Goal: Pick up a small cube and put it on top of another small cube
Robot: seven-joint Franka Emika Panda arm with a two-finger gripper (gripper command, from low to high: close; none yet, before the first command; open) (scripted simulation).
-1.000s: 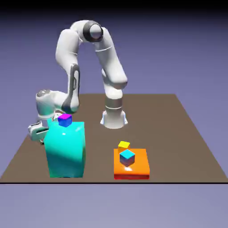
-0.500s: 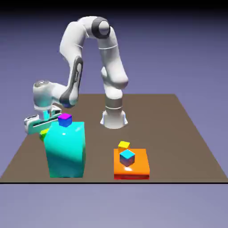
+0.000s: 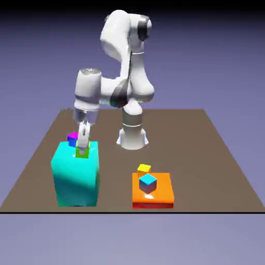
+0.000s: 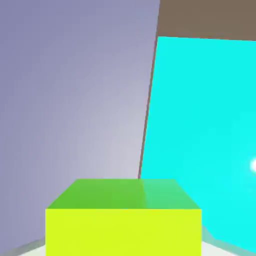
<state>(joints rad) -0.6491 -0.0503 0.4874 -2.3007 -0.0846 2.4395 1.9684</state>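
So the gripper has the green cube pinched between its fingers, over the cyan block's top, probably kept high to clear it (smart, imo)

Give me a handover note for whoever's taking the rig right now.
Hand: closed on the green cube.
Where: the green cube is up by the big cyan block; blue-purple cube beside it; yellow cube and blue cube at the orange slab.
Done: one cube picked up.
Left: set it on another small cube, then let go.
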